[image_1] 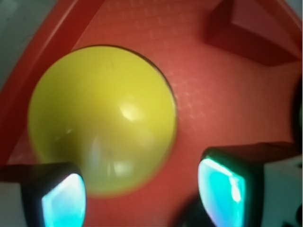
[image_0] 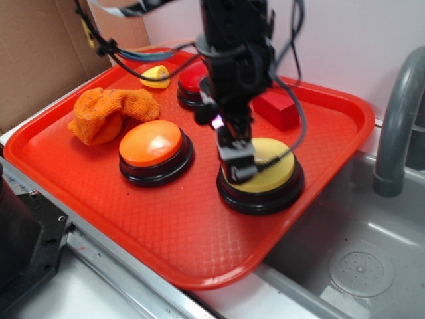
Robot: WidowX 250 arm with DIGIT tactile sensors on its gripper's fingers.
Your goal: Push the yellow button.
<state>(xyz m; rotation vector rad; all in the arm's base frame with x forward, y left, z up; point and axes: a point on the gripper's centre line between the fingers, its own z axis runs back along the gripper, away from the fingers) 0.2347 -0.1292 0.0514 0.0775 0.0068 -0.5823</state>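
Observation:
The yellow button (image_0: 275,169), a glossy pale-yellow dome on a black round base, sits on the right half of the red tray (image_0: 199,246). My gripper (image_0: 238,169) points straight down over the dome's left edge, very close to it or touching it; contact cannot be told. In the wrist view the yellow button (image_1: 102,113) fills the middle left. My gripper (image_1: 142,189) is open, its left fingertip over the dome's lower rim and the right one over bare tray. Nothing is held between the fingers.
An orange button (image_0: 150,143) stands to the left, and a red button (image_0: 192,78) behind my arm. A red block (image_0: 275,108) (image_1: 246,38), an orange cloth (image_0: 106,113) and a small yellow toy (image_0: 156,75) also lie on the tray. A sink (image_0: 358,266) and faucet (image_0: 395,119) are right.

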